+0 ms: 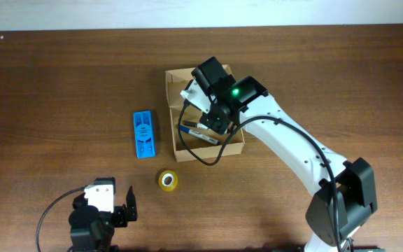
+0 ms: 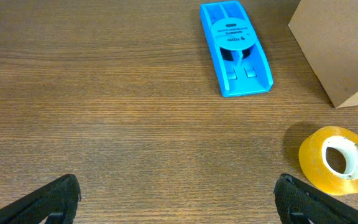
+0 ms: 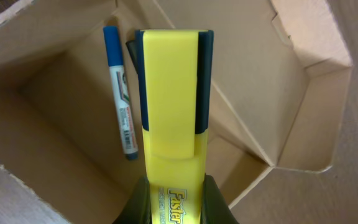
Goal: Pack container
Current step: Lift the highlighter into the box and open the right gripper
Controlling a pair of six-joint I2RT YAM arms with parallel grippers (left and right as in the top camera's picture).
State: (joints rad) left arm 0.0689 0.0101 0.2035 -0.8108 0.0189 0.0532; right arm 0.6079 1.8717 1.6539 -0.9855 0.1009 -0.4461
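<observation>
The tan cardboard container [image 1: 175, 110] stands open at the table's centre; its corner shows in the left wrist view [image 2: 340, 50]. My right gripper [image 3: 174, 202] is shut on a yellow highlighter [image 3: 171, 106] with a dark cap and holds it above the container's inside [image 3: 61, 106]. The right gripper is over the box in the overhead view [image 1: 214, 115]. A blue-capped white pen [image 3: 120, 93] lies on the box floor; it also shows in the overhead view [image 1: 198, 133]. My left gripper [image 2: 179, 202] is open and empty near the front edge [image 1: 110, 210].
A flat blue plastic object [image 1: 143, 134] lies left of the box, also in the left wrist view [image 2: 235, 46]. A yellow tape roll [image 1: 168, 180] sits in front of the box, at the right of the left wrist view [image 2: 339, 160].
</observation>
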